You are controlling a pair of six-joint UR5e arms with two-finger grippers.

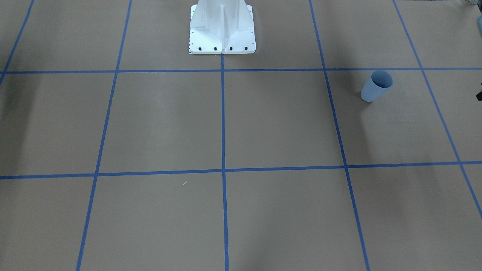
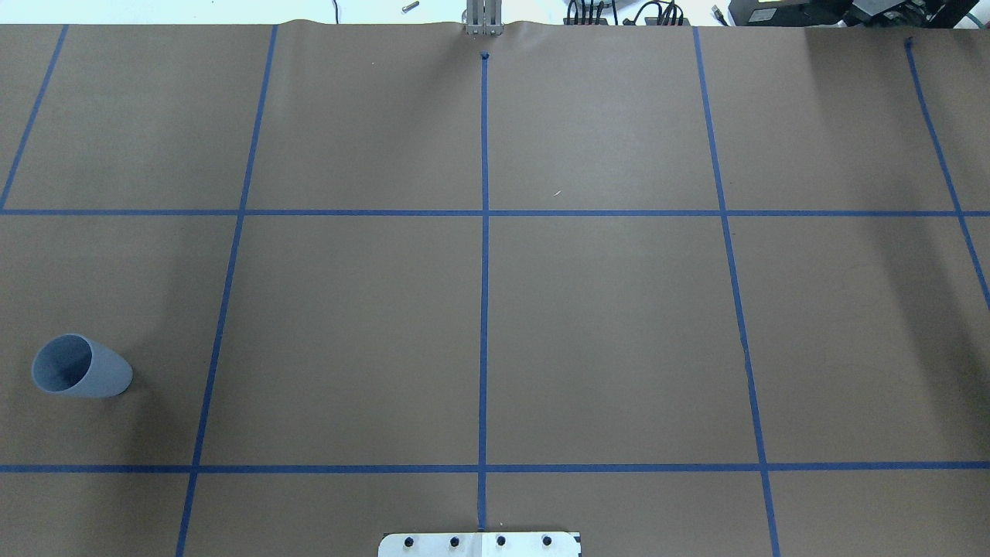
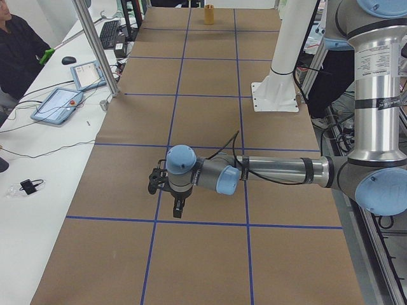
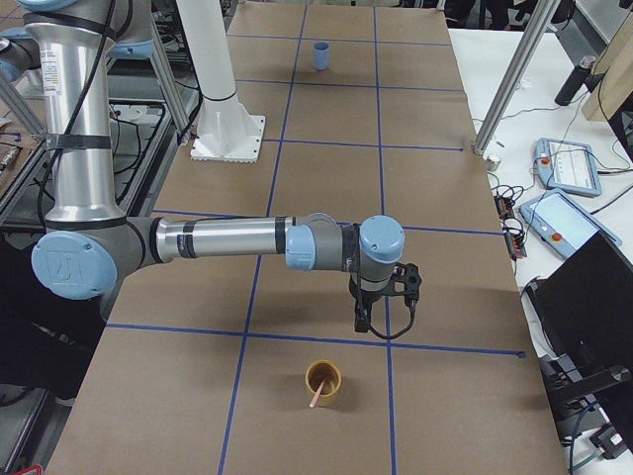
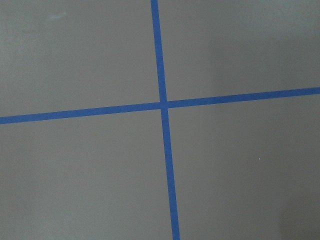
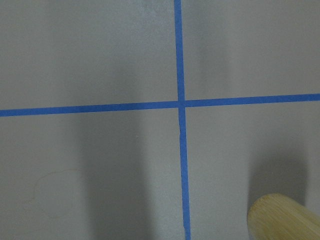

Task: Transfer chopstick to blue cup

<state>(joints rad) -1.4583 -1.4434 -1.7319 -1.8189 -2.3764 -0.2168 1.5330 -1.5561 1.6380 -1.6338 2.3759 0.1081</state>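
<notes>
Nearest the lens on the right-side camera stands a tan bamboo cup (image 4: 323,380), and the chopstick (image 4: 315,401) leans inside it, its pink end poking over the rim. So the stick has not left its starting holder, and I judge the task not yet begun in any way that shows.

My right gripper (image 4: 367,313) hangs pointing down just beside that holder, over a tape crossing on the table (image 1: 282,120), touching nothing. Its wrist camera catches only the holder's rim at the lower corner and none of its own fingers, but the jaws are apart. The left gripper (image 3: 177,207) hovers likewise over bare paper, and its jaws are apart too.

The blue cup (image 1: 375,87) stands upright with nothing in it, on the robot's left side, well apart from the chopstick at the opposite end. By my reckoning everything is left: grip the stick, lift it clear, carry or pass it across, and drop it into the blue cup.
</notes>
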